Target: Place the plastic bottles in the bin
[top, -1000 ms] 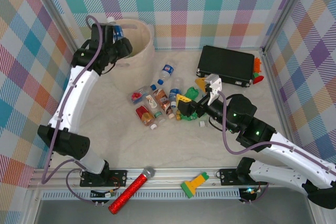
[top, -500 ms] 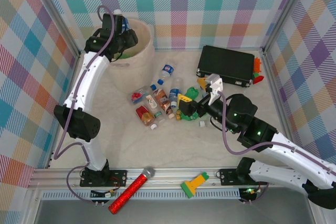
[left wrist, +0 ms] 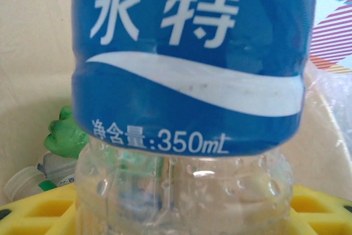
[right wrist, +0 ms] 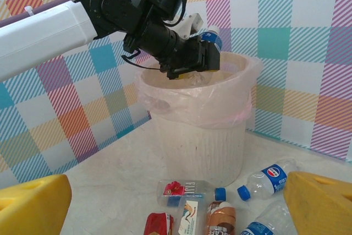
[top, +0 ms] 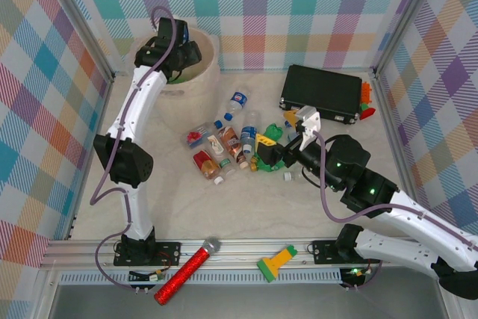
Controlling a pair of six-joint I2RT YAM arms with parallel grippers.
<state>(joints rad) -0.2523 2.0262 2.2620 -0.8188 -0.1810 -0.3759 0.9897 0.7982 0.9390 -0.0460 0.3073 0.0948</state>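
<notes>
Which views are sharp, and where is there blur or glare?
Left wrist view: the blue-labelled bottle is very near, its print readable, with small glare on the clear plastic. Right wrist view: the bin is sharp, the yellow fingers blurred. Top external view: even light, soft shadows.

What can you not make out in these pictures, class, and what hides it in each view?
1. Bin contents: top view, the left gripper covers much of the mouth; left wrist view, the held bottle blocks them.
2. That bottle's cap: left wrist view, cut off by the top edge.
3. Labels on the pile bottles: top view, too small to read.
</notes>
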